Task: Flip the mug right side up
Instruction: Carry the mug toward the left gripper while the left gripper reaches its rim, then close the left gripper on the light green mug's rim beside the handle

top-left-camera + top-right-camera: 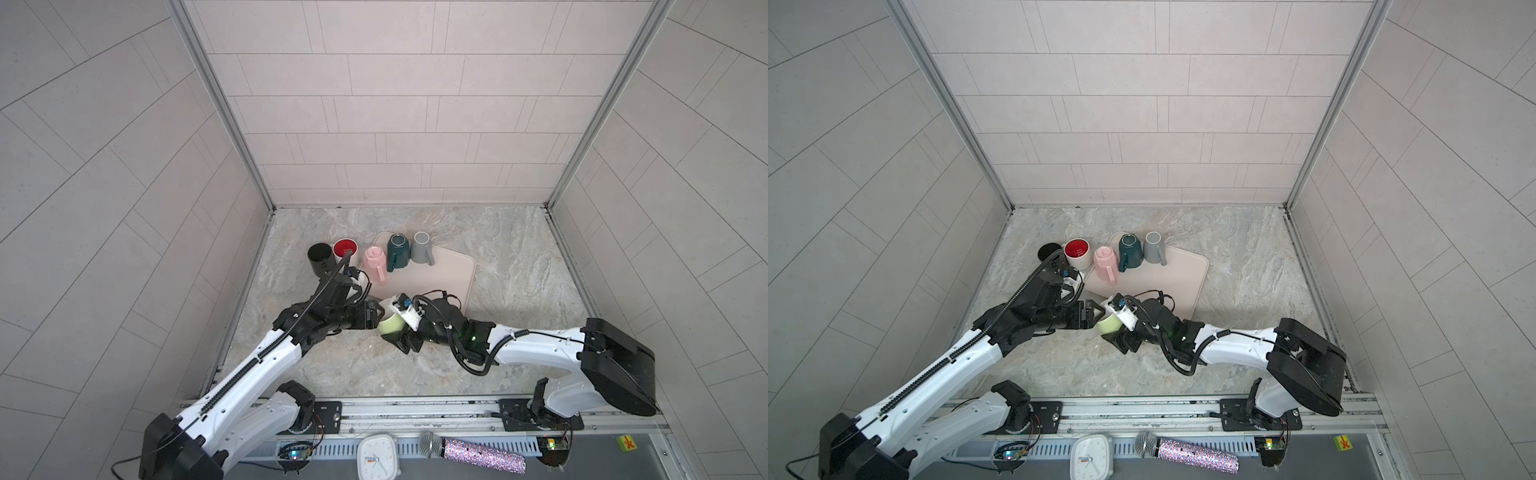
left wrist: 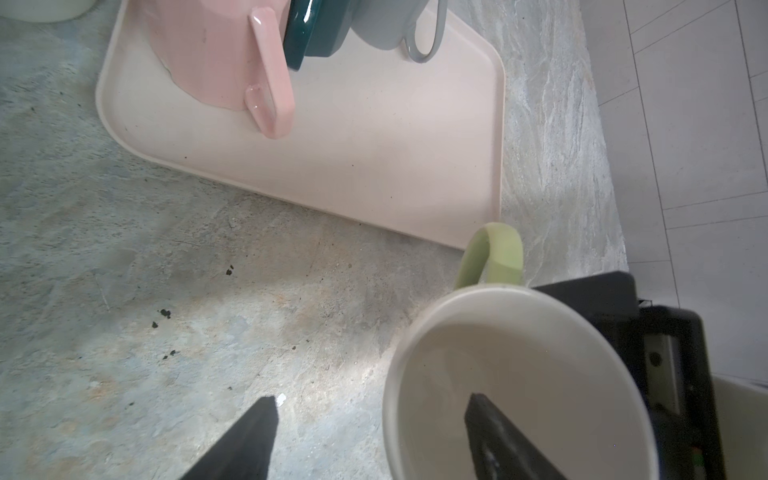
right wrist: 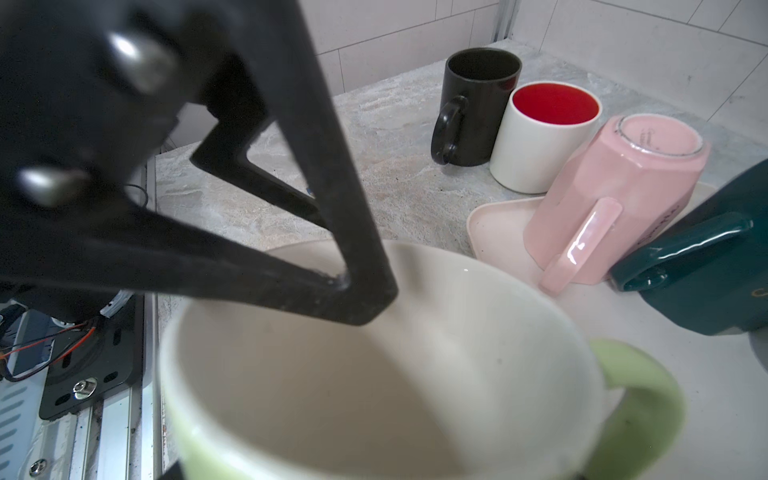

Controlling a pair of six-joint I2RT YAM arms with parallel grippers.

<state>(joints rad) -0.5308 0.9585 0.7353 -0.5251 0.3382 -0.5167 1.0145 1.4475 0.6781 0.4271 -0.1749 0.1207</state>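
Green mug (image 3: 332,374): closest of all, its cream inside fills the right wrist view. It hangs tilted between my two arms, just off the near corner of the tray, with its mouth turned toward my left arm and its handle toward the tray. I cannot tell whether it touches the table.
Right tool (image 1: 395,327): clamped on the green mug's outer wall; I carry the mug with it.
Left tool (image 2: 372,400): fingers apart, astride the green mug's rim. One finger (image 2: 494,428) dips inside the cup, the other (image 2: 249,436) stands outside, clear of the wall.
Tray (image 1: 449,274): pale pink, flat on the table, just behind the green mug.
Pink mug (image 1: 374,261): base up on the tray's left corner, handle toward me.
Teal mug (image 1: 397,251): base up on the tray, just beside the pink one.
Grey mug (image 1: 422,248): base up on the tray, just beside the teal one.
Red-lined mug (image 1: 1077,249): white outside, upright on the table, off the tray, just left of the pink one.
Black mug (image 1: 319,253): upright on the table, at the left end of the row, just beside the red-lined one.
Table (image 1: 519,282): grey marbled surface.
Clock (image 1: 376,457): on the front ledge below my arm bases.
Microphone (image 1: 473,454): lying on the same ledge, just right of the clock.
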